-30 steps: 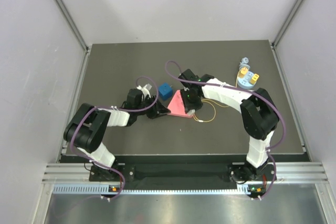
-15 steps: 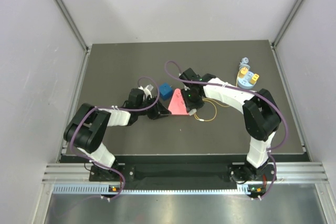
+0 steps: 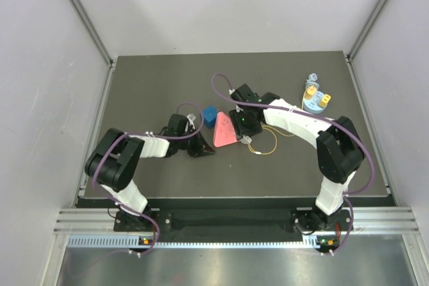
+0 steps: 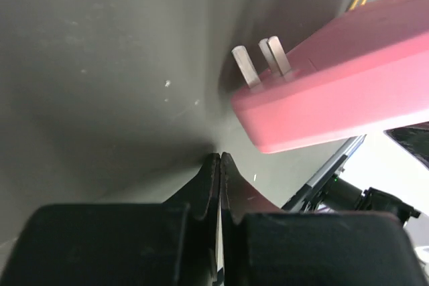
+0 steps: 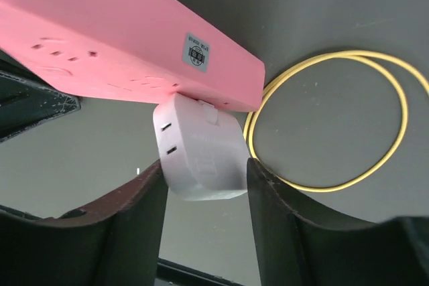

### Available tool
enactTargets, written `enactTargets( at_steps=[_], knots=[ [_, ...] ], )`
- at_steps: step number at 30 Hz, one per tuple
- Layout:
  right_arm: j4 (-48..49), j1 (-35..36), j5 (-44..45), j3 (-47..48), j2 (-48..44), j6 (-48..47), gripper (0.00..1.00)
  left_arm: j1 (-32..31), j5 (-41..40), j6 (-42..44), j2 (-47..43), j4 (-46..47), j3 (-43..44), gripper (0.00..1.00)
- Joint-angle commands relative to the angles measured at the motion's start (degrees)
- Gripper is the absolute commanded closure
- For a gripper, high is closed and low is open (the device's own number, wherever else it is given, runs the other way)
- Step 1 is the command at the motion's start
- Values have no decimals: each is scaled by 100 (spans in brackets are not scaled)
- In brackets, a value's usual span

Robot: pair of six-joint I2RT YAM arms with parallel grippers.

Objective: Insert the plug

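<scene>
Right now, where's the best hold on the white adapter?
Probably take the white adapter across its two flat side faces, coming from its rounded free end, opposite the pink block it butts against. Those faces are parallel and exposed; the right gripper straddles them that way.

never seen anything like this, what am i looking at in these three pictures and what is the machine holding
These are two robot arms bolted at the near edge of a dark table. The wide picture looks down from above. The other two come from small cameras on each wrist.

In the middle lies a flat pink socket block. Beside it are a small blue block and a thin yellow cable loop. Far right is a round light-blue socket block with small yellow parts.

The left gripper is shut on nothing, close to metal prongs by the pink block. The right gripper has a finger on either side of a white rounded plug seated against the pink block's edge. Whether it is squeezing isn't clear.
</scene>
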Motion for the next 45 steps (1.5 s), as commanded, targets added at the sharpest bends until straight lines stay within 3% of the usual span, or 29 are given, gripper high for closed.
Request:
enactTargets(
  at_steps=[1,4,9,10,13,20,26,32,38,45],
  knots=[
    [189,-66,257,278,-360,-155,51,30,-291,18,32,-541,147,100],
    [241,-57,248,252,-333,-330,55,21,-273,35,84,-717,296,100],
    [338,-30,344,234,-369,-568,52,21,-168,158,129,-849,516,99],
    [312,-39,388,251,-377,-577,51,30,-177,167,94,-866,534,87],
    [268,-48,512,357,-360,-638,51,21,-246,229,-126,-963,569,70],
    [250,-109,556,664,-96,-875,52,21,-730,668,-601,-1700,894,57],
    [84,-241,311,1034,80,-1121,50,30,-889,958,-698,-1930,1255,53],
    [144,-241,-85,833,115,-1412,51,30,-748,1204,-330,-1693,1518,54],
    [303,-241,-174,454,27,-1386,54,30,-388,1266,180,-1429,1817,67],
    [356,-215,98,243,-35,-1149,65,21,-247,1178,410,-1385,2107,69]
  ],
)
